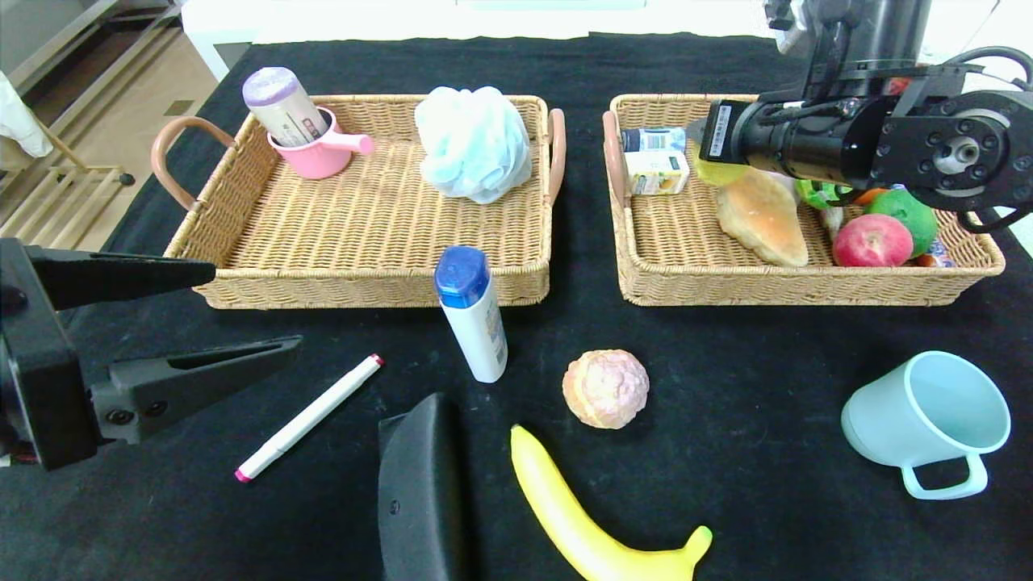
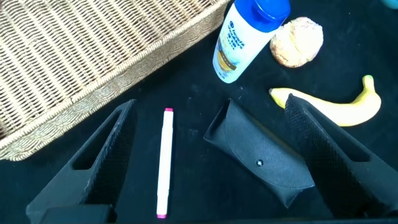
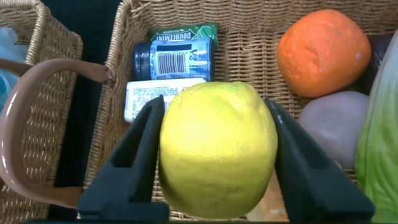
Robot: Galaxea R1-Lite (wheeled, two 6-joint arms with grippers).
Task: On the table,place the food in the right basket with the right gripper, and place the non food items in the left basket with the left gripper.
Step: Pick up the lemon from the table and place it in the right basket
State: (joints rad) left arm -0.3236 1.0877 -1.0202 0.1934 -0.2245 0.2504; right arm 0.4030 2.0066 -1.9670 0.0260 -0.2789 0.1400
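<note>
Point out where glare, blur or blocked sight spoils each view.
Head view: the white floor strip beyond the table is blown out by glare, and the right arm hides part of the right basket. Left wrist view: the left gripper looms dark and soft at the edges, while the marker stays sharp. Right wrist view: the lemon fills the frame and hides the basket floor.

A marker, a white bottle, a pastry and a banana are seen near the table's front edge. A pale mug is laid toward the right edge.
</note>
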